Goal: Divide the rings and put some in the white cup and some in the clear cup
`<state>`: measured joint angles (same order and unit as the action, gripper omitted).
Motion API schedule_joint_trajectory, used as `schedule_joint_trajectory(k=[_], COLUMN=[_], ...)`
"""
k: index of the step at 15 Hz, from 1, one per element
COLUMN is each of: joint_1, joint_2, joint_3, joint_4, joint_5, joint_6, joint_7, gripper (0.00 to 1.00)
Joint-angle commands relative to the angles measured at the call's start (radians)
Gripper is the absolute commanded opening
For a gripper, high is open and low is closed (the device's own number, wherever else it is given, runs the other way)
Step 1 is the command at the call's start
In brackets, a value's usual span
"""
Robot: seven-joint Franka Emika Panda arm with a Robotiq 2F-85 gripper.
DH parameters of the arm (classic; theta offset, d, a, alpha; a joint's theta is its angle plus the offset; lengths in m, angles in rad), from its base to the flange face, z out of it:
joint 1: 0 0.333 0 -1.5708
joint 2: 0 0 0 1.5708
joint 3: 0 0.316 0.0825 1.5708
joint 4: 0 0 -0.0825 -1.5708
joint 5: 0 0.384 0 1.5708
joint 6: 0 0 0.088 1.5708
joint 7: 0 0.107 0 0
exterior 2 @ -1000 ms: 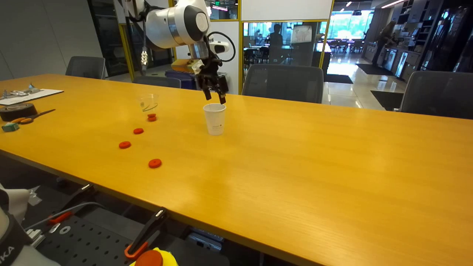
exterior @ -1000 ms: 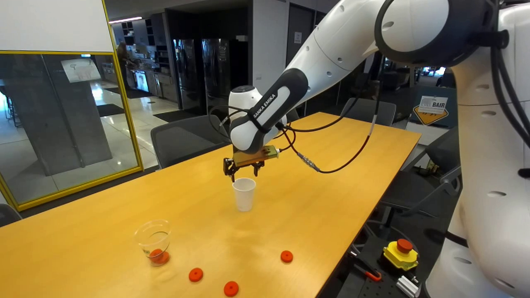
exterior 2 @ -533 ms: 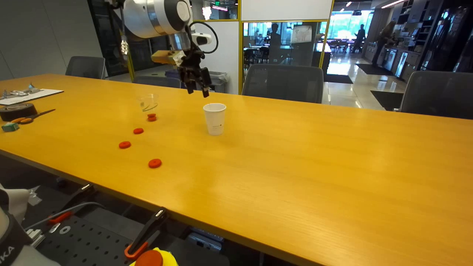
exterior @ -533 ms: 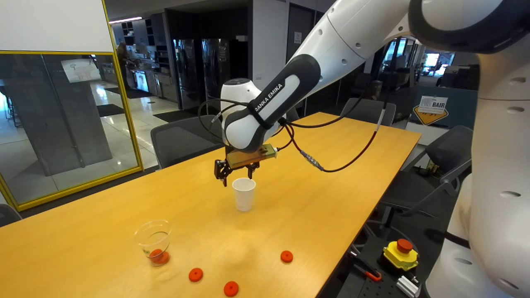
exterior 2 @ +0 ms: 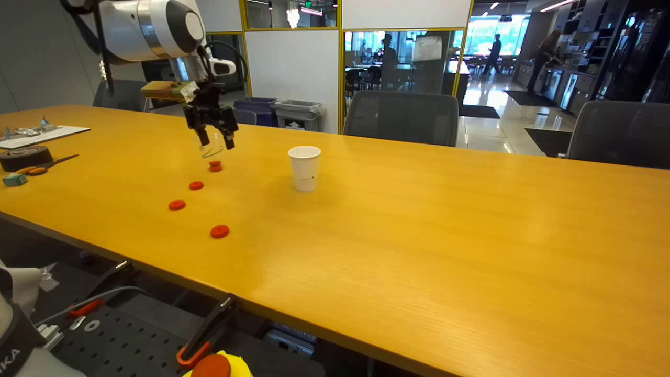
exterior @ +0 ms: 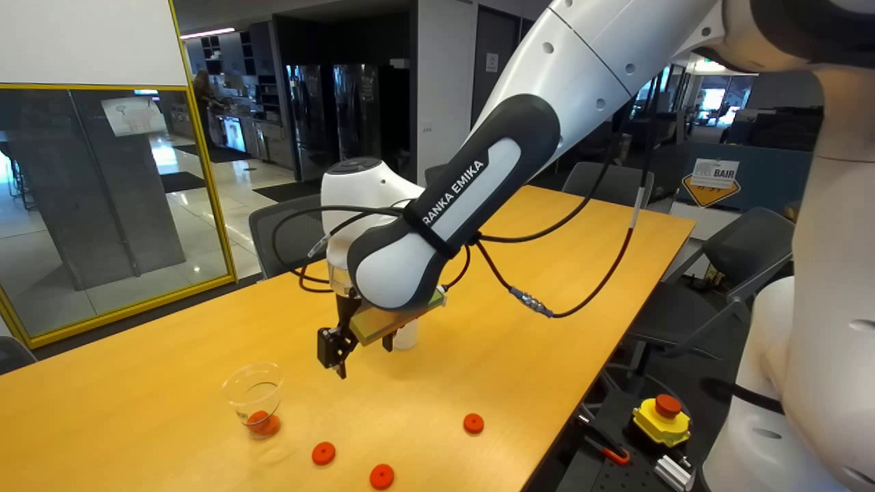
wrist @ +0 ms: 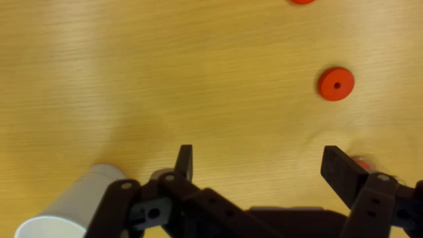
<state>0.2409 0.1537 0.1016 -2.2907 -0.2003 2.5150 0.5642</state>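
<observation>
My gripper (exterior: 365, 361) hangs above the table between the two cups, its fingers wide apart with only bare wood showing between them in the wrist view. The white cup (exterior 2: 304, 168) stands upright; in an exterior view the gripper hides most of it, and its inside bottom is out of sight. Red rings (exterior: 262, 424) lie at the bottom of the upright clear cup (exterior: 251, 388). On the table lie three loose red rings: a ring (exterior: 323, 453) nearest the clear cup, a ring (exterior: 381, 476) and a ring (exterior: 473, 423). A finger mostly covers the clear cup in the wrist view.
A black tape roll (exterior 2: 25, 157), scissors (exterior 2: 39, 170), a green block (exterior 2: 14, 180) and a white board (exterior 2: 44, 137) with small items lie at the table's far end. Beside the table edge sits a red button on a yellow base (exterior: 663, 418).
My gripper has moved off from above the white cup toward the clear cup's side, rising a little and then coming lower. It stays open. The cups and loose rings have kept their places.
</observation>
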Motion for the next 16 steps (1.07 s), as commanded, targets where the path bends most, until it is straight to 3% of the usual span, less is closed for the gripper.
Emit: schedule_joint_trajectory(k=[1,8,16], joint_1=[0.033,0.088,0.115], joint_2=[0.036,0.122,0.23], joint_3=[0.035,0.048,0.028], joint_4=[0.011,0.018,0.08], joint_5=[0.001,0.006,0.012], joint_6=[0.049,0.127,0.118], joint_7=[0.011,0.0,-0.028], gripper=[1.0,1.0,1.0])
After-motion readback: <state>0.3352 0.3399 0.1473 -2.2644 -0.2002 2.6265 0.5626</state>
